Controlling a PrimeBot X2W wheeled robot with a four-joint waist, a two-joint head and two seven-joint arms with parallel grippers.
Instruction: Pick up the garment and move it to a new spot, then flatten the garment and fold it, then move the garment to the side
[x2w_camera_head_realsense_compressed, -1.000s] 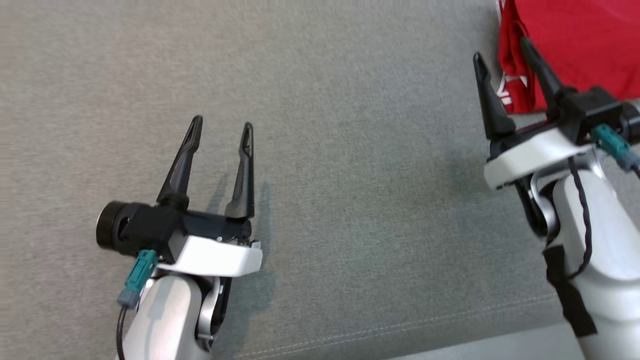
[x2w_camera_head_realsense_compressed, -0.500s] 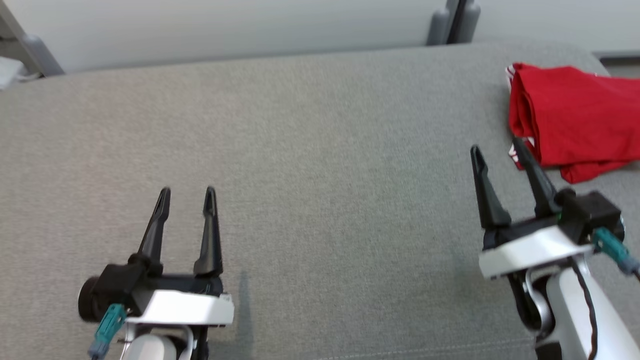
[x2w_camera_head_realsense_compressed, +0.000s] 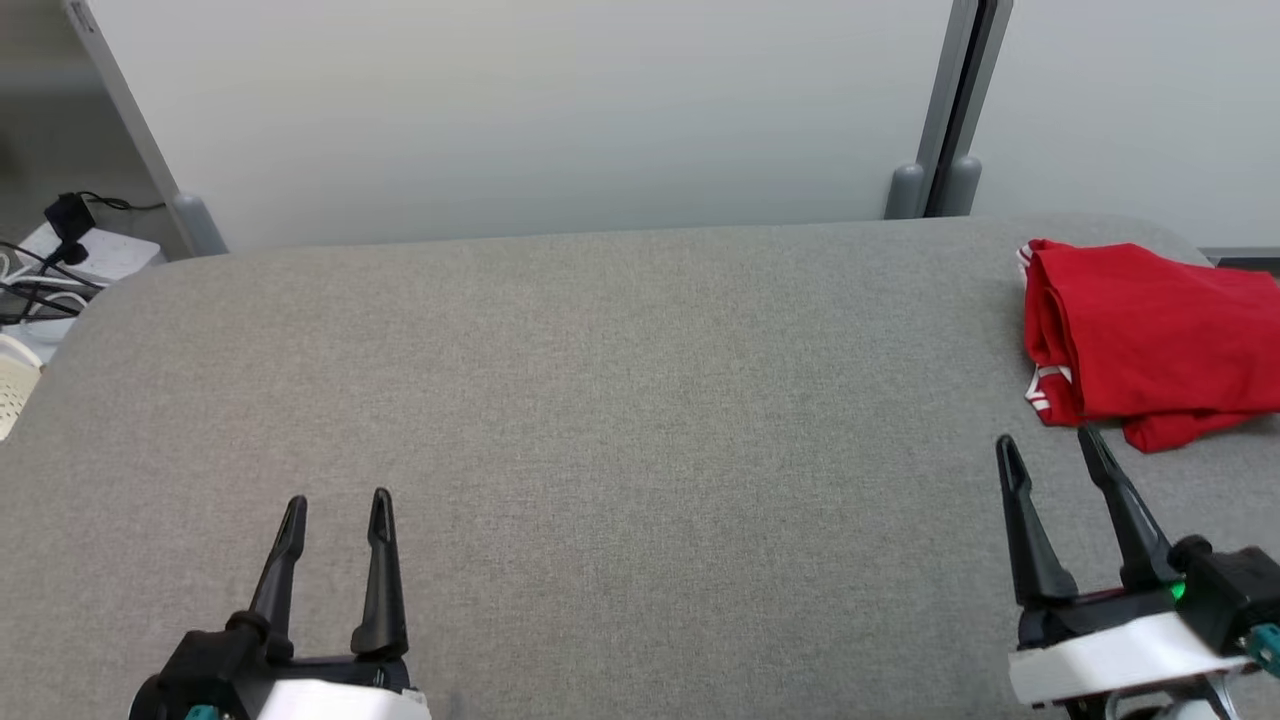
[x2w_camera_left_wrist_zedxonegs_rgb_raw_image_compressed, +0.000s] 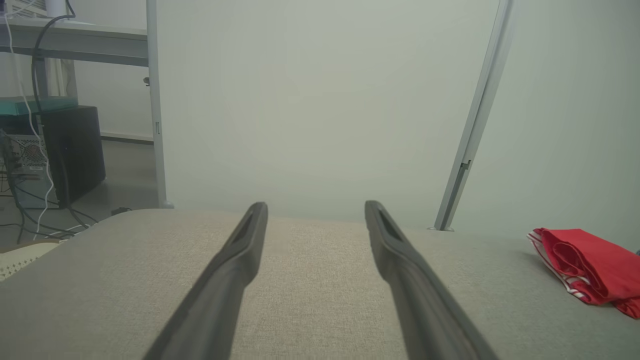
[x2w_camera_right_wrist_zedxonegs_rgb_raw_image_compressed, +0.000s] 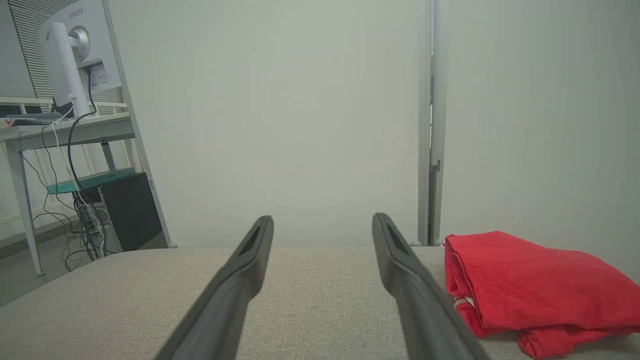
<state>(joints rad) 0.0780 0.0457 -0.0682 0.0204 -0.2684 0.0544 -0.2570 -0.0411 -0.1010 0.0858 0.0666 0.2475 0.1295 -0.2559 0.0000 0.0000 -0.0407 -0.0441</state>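
Grey cloth surface (x2w_camera_head_realsense_compressed: 620, 400), rounded corners; pale wall panels (x2w_camera_head_realsense_compressed: 520, 110) behind, joined at grey post (x2w_camera_head_realsense_compressed: 950, 110). Cables (x2w_camera_head_realsense_compressed: 40, 270) on floor at left; desk (x2w_camera_right_wrist_zedxonegs_rgb_raw_image_compressed: 65, 127) with monitor (x2w_camera_right_wrist_zedxonegs_rgb_raw_image_compressed: 65, 50) beyond. Folded red garment (x2w_camera_head_realsense_compressed: 1150, 340) lies at surface's right edge. Left gripper (x2w_camera_head_realsense_compressed: 338, 498), right gripper (x2w_camera_head_realsense_compressed: 1046, 437): fingers apart, empty; right one near garment, not touching.

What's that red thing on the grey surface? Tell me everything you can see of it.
It is a red garment, soft cloth by its look, folded into a thick, rough bundle with rounded folds stacked along its left edge. White striped trim peeks out at that edge's near corner. It lies at the far right of the grey padded surface, partly cut off by the head view's border. Only the surface touches it; the open right gripper stands just short of its near edge.
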